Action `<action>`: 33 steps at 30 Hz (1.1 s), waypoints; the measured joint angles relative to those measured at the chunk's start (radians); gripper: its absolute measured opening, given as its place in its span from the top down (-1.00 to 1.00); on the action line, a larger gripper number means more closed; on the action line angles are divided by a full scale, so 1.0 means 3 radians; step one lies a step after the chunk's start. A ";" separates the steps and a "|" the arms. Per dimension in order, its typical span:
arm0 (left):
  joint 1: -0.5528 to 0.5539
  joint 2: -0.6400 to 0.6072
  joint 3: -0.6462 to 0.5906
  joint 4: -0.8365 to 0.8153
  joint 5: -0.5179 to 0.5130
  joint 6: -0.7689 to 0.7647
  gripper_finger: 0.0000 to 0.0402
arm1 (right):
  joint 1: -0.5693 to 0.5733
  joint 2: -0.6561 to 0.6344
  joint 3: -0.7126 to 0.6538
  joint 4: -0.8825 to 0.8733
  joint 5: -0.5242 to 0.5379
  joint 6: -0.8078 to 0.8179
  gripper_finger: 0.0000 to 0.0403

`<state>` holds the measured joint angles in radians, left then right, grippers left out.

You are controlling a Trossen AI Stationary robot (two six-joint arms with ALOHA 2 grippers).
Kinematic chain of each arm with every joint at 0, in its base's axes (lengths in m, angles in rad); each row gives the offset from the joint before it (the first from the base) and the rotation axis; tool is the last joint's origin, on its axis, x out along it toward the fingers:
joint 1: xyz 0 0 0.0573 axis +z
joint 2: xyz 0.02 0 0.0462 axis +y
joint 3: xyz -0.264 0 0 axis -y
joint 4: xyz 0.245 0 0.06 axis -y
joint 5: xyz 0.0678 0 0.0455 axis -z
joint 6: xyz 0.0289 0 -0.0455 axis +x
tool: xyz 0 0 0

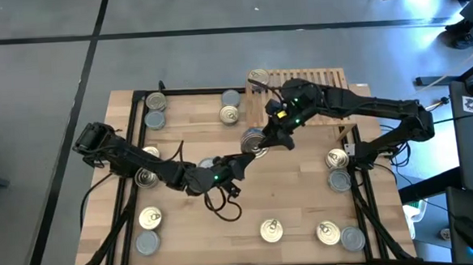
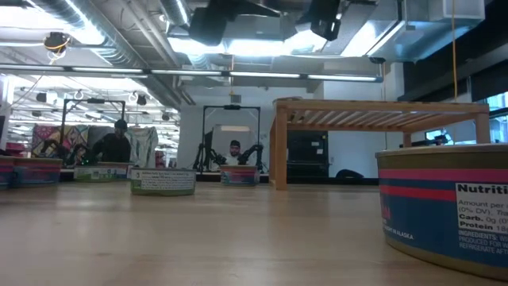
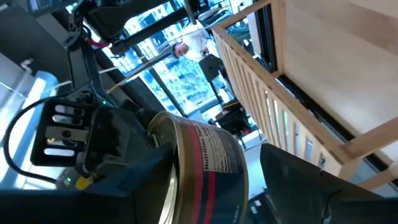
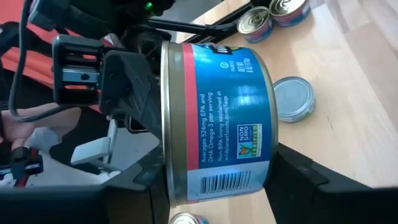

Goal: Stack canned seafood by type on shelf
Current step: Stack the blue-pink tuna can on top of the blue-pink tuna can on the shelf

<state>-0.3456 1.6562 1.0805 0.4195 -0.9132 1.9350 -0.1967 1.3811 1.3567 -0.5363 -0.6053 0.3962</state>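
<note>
Judging from how things lie, the job is barely begun: the shelf (image 1: 311,81) at the far right of the table (image 1: 248,205) carries only one gold-topped can (image 1: 258,77) at its left end, as far as the high view shows, while the other tins sit scattered across the tabletop: a pair at the far left corner (image 1: 154,108), two near the far edge (image 1: 230,107), a pair on the right side (image 1: 337,168), three beside the left arm (image 1: 146,178), two near the left front (image 1: 149,229) and three along the near edge (image 1: 272,230). Both arms reach in to meet above the middle of the table, the left arm stretched low from the left side, the right arm bent back from the shelf side. Between them, lifted clear of the wood, is a single can (image 1: 254,141). The right gripper (image 4: 214,180) is clamped across its blue-labelled wall, fingers on either side. The left gripper (image 3: 214,186) has its fingers spread wide around the same can, and whether they press on it I cannot tell; it reads as a hand-over between the two. Nearly all the sorting and stacking is left to do.
</note>
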 joint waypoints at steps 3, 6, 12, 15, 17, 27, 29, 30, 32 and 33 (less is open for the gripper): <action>-0.0002 0.0000 0.0000 0.0147 0.0012 0.0127 -0.19 | -0.0002 0.0017 0.0001 -0.0001 -0.0111 0.0002 0.04; 0.0000 0.0000 -0.0001 0.0357 0.0029 0.0330 -0.19 | 0.0004 0.0040 0.0001 -0.0027 -0.0247 0.0006 0.04; 0.0034 0.0000 -0.0001 0.0457 0.0106 0.0337 -0.19 | 0.0060 0.0139 0.0000 0.0063 -0.0493 0.0061 0.04; 0.0034 0.0001 -0.0001 0.0465 0.0137 0.0273 -0.19 | 0.0068 0.0170 0.0000 0.0075 -0.0516 0.0057 0.04; 0.0026 0.0002 -0.0005 0.0454 0.0136 0.0219 -0.19 | 0.0065 0.0192 0.0000 0.0067 -0.0544 0.0045 0.04; -0.0003 0.0005 -0.0005 0.0468 0.0112 -0.0377 0.11 | 0.0069 0.0179 0.0001 0.0045 -0.0407 -0.0110 -0.52; -0.0001 0.0005 -0.0005 0.0479 0.0112 -0.0640 0.11 | 0.0069 0.0104 0.0001 -0.0054 -0.0382 -0.0211 -0.64; -0.0001 0.0005 -0.0005 0.0487 0.0112 -0.0814 0.11 | 0.0065 0.0035 0.0000 -0.0092 -0.0347 -0.0257 -0.69; 0.0006 0.0005 -0.0005 0.0475 0.0079 -0.1205 0.11 | 0.0052 -0.0129 0.0002 -0.0158 -0.0273 -0.0385 -0.76; 0.0018 0.0005 -0.0005 0.0475 0.0083 -0.1410 0.11 | 0.0043 -0.0230 0.0003 -0.0205 -0.0210 -0.0430 -0.79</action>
<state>-0.3401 1.6577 1.0790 0.5621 -0.8883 1.5119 -0.1837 1.3120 1.3575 -0.5978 -0.6683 0.2671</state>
